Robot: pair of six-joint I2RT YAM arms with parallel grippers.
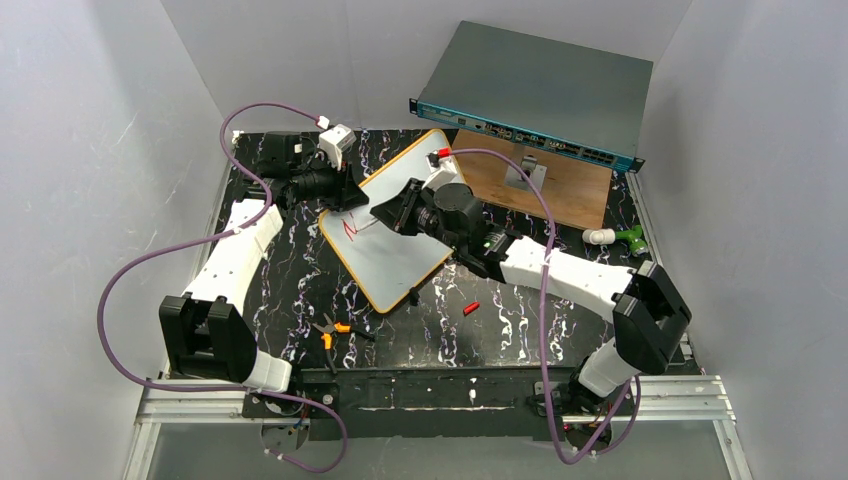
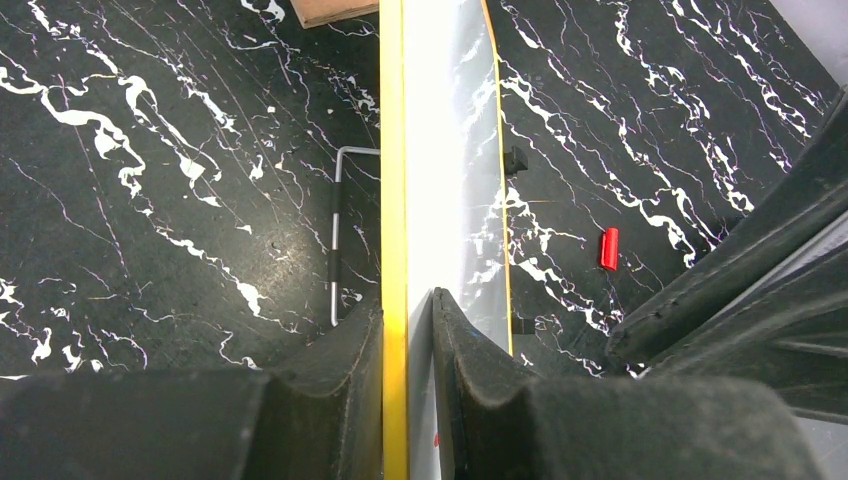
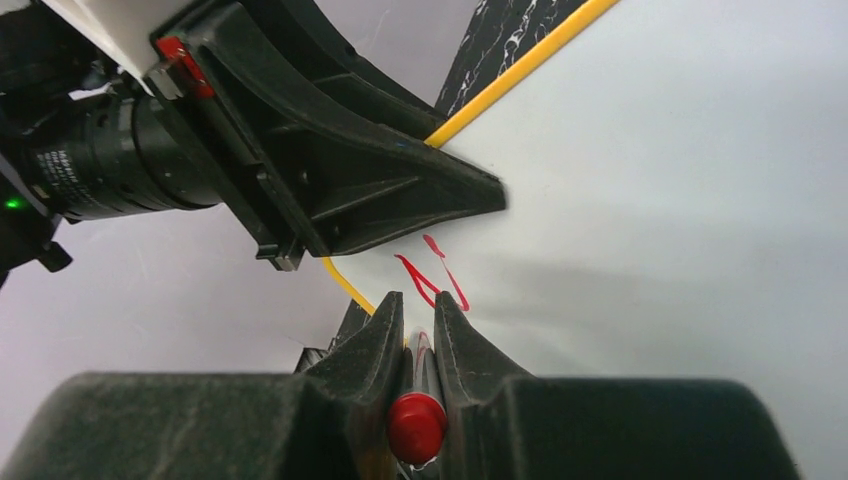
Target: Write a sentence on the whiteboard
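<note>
Red marker (image 3: 417,425) in near-closed right hand (image 3: 417,308)

The orange-rimmed whiteboard (image 1: 400,255) bears a few red strokes (image 3: 430,272).

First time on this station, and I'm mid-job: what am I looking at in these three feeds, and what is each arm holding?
Two robot arms are bolted at the near edge of a black marbled table. The wide picture looks down from above and behind them. The other two come from a camera on each wrist. The left gripper clamps the whiteboard by its rim. The right gripper pinches a red marker, pointed at the board beside a few red strokes. Also on the table are a small red cap and orange-handled pliers. A wooden board and a blue-grey equipment box sit at the far side.
</note>
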